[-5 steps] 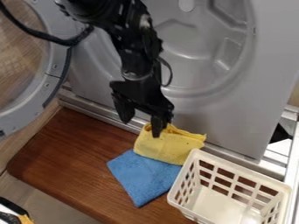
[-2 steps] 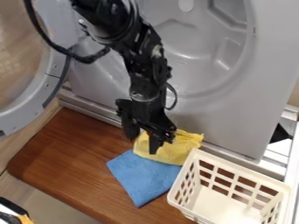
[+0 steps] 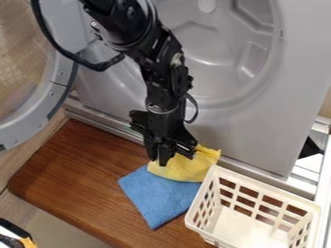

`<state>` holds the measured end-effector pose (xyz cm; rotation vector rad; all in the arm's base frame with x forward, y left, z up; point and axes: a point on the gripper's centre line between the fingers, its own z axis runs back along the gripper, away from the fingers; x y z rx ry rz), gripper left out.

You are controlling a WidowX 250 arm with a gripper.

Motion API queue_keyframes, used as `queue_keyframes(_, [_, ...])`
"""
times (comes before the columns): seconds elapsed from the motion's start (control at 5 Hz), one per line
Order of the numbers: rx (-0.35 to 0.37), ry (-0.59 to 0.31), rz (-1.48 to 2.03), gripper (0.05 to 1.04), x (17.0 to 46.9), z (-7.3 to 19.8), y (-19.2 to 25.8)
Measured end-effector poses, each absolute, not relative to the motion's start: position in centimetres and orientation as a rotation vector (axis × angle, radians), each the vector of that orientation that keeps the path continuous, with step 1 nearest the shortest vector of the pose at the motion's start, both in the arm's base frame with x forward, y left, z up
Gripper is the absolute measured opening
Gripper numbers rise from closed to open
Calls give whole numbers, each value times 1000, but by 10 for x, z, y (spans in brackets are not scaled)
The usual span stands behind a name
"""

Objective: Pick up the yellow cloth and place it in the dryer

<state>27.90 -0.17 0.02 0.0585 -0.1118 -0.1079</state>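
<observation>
The black gripper [image 3: 158, 161] hangs down in front of the dryer, its two fingers together at the left end of the yellow cloth [image 3: 188, 169], shut on a bit of it. The arm covers part of the cloth's upper left. Crumpled, the cloth lies over the upper edge of the blue cloth [image 3: 158, 197] on the brown wooden board. Behind the arm is the grey dryer opening [image 3: 210, 58], with its round door [image 3: 55, 94] swung out at the left.
A white slatted basket [image 3: 259, 186] stands at the lower right, close against the yellow cloth's right side. The brown board [image 3: 77, 174] spreads out left of the cloths. A black and orange object [image 3: 19, 237] is at the lower left corner.
The arm has come lower and a little right, onto the cloth. The fingers, wide apart before, have closed together on its left end, and the cloth's right corner has drawn slightly inward.
</observation>
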Motion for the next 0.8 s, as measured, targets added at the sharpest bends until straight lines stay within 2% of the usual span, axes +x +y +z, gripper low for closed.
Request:
queue_keyframes(0.2, [63,-111,-114,80,279,0,-2])
queue_keyframes(0.6, [76,-224,-120,78,290,36,1])
queue_keyframes(0.8, [90,-331,-110,78,310,66,9])
